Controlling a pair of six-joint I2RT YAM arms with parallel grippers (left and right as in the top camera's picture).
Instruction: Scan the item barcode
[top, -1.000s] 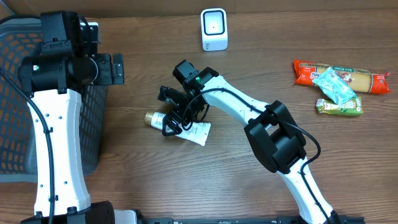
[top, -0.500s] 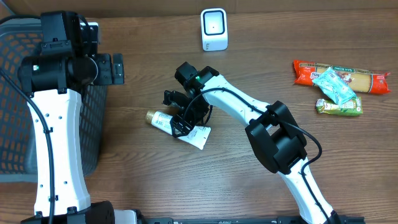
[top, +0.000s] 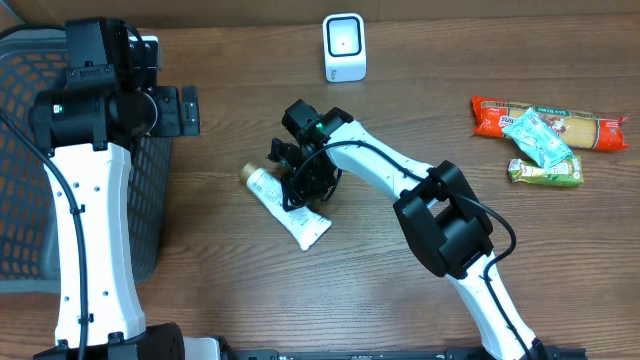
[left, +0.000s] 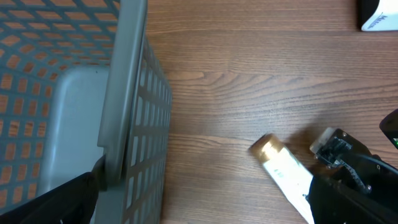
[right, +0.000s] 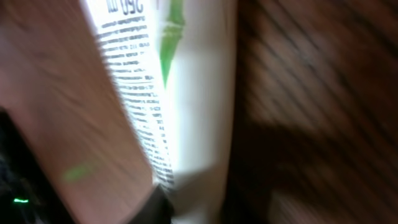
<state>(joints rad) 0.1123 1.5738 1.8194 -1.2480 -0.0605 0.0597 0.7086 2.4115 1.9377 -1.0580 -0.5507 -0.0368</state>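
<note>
Looking down from overhead, the right hand sits over the middle of the tube, fingers set narrow against its sides in a grip. The tube lies slanted on the worktop, with its gold cap toward the upper left and its flat end toward the lower right. The scanner stands upright at the far edge, well apart from the tube. The left hand hovers at the right wall of the basket, jaws wide and holding nothing. Three packets lie in a loose pile at the far right

Seen from the left wrist, the basket's grey rim runs down the left half of the picture, with mesh on both sides of it. One dark finger of the left hand shows in the lower left corner, with nothing against it. The tube lies at lower right, cap pointing up and left, and the left hand's other finger covers its lower part. A corner of the scanner shows at top right

Up close in the right wrist view, the white tube fills the middle, with small print and a green mark on it. A dark finger presses at its lower edge. Blurred wood of the worktop shows at right
</note>
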